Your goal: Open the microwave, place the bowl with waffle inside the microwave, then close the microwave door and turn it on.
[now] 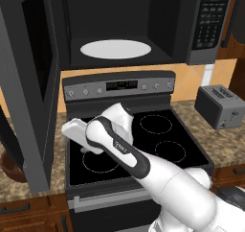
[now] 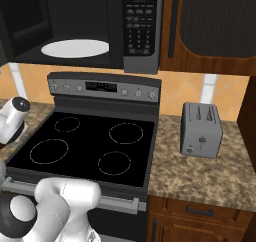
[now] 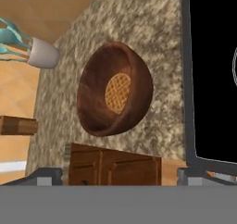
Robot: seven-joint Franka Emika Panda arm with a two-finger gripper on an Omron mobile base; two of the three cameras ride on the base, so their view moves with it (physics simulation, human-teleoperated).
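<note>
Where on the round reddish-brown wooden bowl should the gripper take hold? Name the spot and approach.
Take the round reddish-brown wooden bowl by its thin rim, from above, one finger inside and one outside. It sits upright on the counter, likely too wide to span, and the waffle lies at its centre.

I see the bowl resting on the speckled stone counter, with the waffle lying flat inside it. The black stove sits just beside the bowl. A white pot holding a teal plant stands near the bowl's far side, and wooden cabinet fronts run below the counter edge.
</note>
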